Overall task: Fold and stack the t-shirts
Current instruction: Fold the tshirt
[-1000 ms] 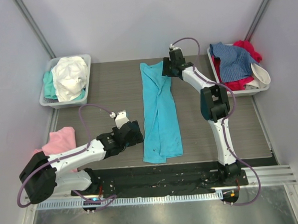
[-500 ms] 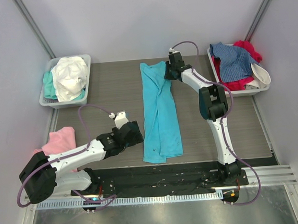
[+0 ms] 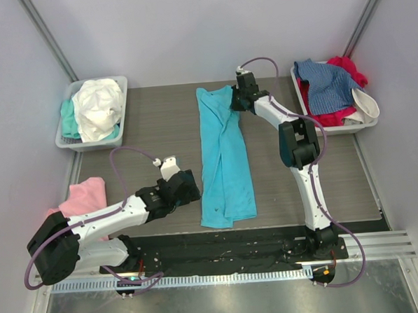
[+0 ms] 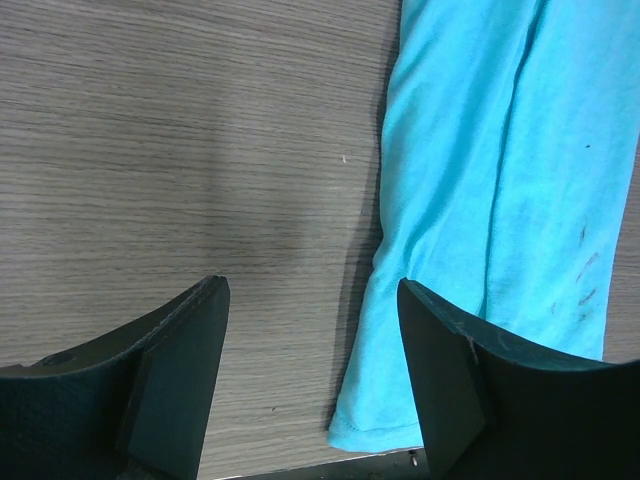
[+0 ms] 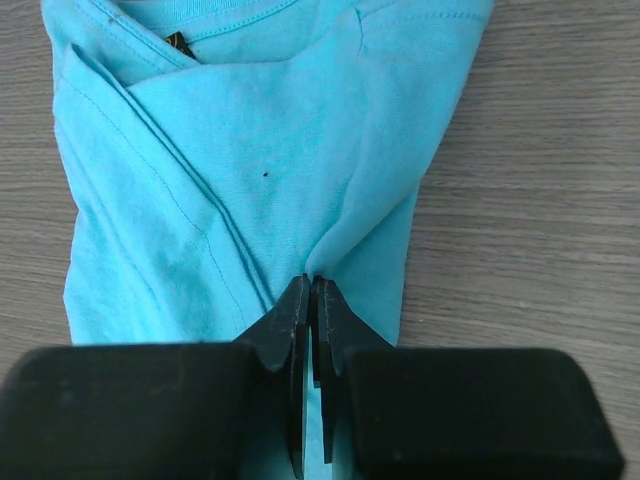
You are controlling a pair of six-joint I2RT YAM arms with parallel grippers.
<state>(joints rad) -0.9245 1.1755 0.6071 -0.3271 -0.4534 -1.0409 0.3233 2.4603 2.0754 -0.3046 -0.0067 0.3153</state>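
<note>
A turquoise t-shirt (image 3: 225, 159) lies folded into a long strip down the middle of the table, neck end far. My right gripper (image 3: 235, 103) is at the strip's far right edge; in the right wrist view it (image 5: 312, 283) is shut on a pinched fold of the turquoise shirt (image 5: 250, 170). My left gripper (image 3: 191, 185) is open beside the strip's near left edge; in the left wrist view it (image 4: 312, 300) hovers over bare wood with the shirt's hem corner (image 4: 385, 420) by its right finger (image 4: 450, 350).
A grey tray (image 3: 62, 139) at the far left holds white and mint shirts. A tray (image 3: 327, 129) at the far right holds denim-blue, red and white shirts. A pink shirt (image 3: 85, 198) lies at the near left. The table's near edge (image 3: 227, 233) is dark.
My right gripper has moved slightly down at the shirt's far end. My left arm has barely moved.
</note>
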